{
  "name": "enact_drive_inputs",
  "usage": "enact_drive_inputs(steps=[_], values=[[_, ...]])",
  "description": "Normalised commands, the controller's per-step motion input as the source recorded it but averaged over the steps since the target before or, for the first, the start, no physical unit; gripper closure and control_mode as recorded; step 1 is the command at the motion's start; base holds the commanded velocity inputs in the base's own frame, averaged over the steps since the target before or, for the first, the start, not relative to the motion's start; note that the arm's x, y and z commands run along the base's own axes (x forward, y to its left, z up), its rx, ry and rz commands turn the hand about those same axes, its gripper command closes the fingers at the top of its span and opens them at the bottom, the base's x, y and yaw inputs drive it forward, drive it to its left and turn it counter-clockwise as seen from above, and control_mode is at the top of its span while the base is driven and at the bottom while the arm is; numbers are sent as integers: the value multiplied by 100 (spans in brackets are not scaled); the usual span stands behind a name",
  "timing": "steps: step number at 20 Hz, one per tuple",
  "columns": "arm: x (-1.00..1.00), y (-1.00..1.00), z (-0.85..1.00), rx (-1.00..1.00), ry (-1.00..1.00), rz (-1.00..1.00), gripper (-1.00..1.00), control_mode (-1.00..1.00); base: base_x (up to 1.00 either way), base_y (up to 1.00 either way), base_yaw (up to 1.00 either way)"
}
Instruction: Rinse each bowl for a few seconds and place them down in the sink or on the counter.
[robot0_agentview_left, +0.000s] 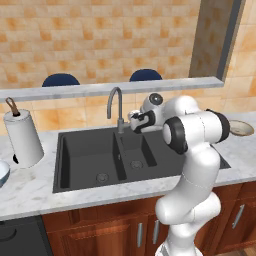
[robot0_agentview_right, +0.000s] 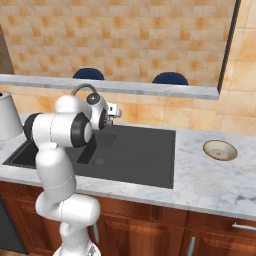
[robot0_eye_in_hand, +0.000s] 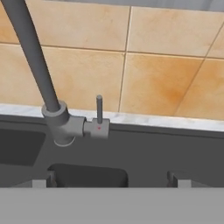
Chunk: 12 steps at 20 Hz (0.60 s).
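Two grey fingertips (robot0_eye_in_hand: 39, 183) of the tool (robot0_eye_in_hand: 109, 181) are seen spread wide with nothing held, just before the tap (robot0_eye_in_hand: 61, 120) and its upright lever (robot0_eye_in_hand: 99, 109). Sink (robot0_agentview_left: 95, 160) is set in the counter (robot0_agentview_right: 210, 180); tan bowl (robot0_agentview_right: 220, 149) lies right, blue bowl (robot0_agentview_left: 2, 172) left, beside a paper-towel roll (robot0_agentview_left: 22, 136). Arm is bent at the elbow, hand held level over the small basin.

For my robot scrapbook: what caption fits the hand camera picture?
Open gripper facing the grey tap and its small upright handle.
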Motion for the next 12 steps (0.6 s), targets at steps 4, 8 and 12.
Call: enact_drive_inputs(steps=[4, 8, 12], values=[[25, 3, -12, 0, 0, 0, -100, -100, 0, 0, 0], [27, 0, -11, 0, 0, 0, -100, -100, 0, 0, 0], [29, 0, -15, 0, 0, 0, -100, -100, 0, 0, 0]])
